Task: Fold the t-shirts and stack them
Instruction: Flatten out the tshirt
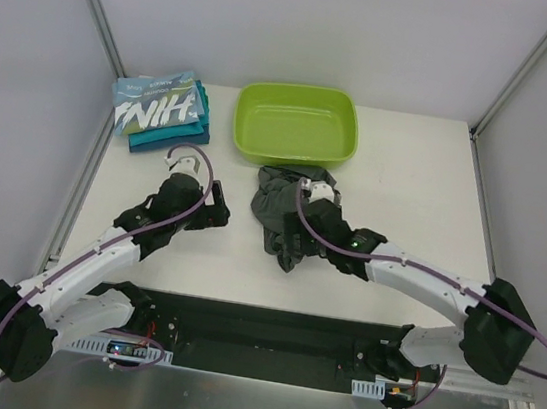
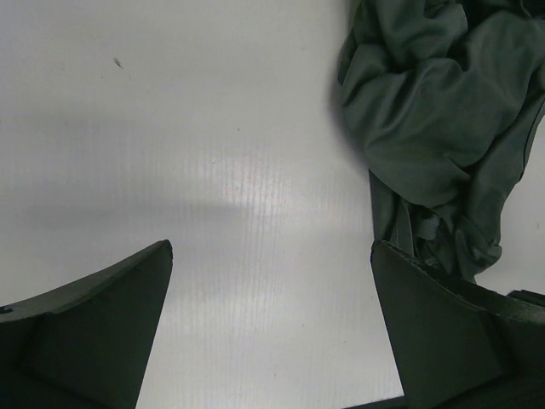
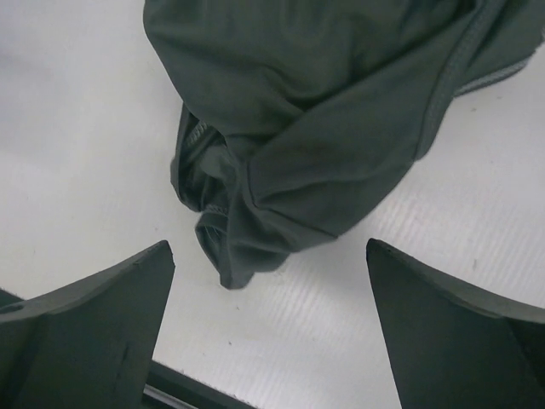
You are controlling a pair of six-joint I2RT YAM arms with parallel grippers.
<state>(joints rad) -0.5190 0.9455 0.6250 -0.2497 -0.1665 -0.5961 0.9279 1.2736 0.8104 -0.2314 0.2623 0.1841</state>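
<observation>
My right pincer (image 3: 271,247) gapes wide and empty over the crumpled dark grey t-shirt (image 3: 324,128), which lies at 6 o'clock from the lime-green tub (image 1: 294,127). My left pincer (image 2: 272,243), equally spread, has it at 2 o'clock. Soft, light, floppy: I'd pinch a hem.

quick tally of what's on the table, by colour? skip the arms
Grey shirt: 1, crumpled
Light blue shirt: 1, folded, on top of the teal
Teal shirts: at least 1; the layers can't be told apart
Green tub: 1
Total: at least 4
</observation>
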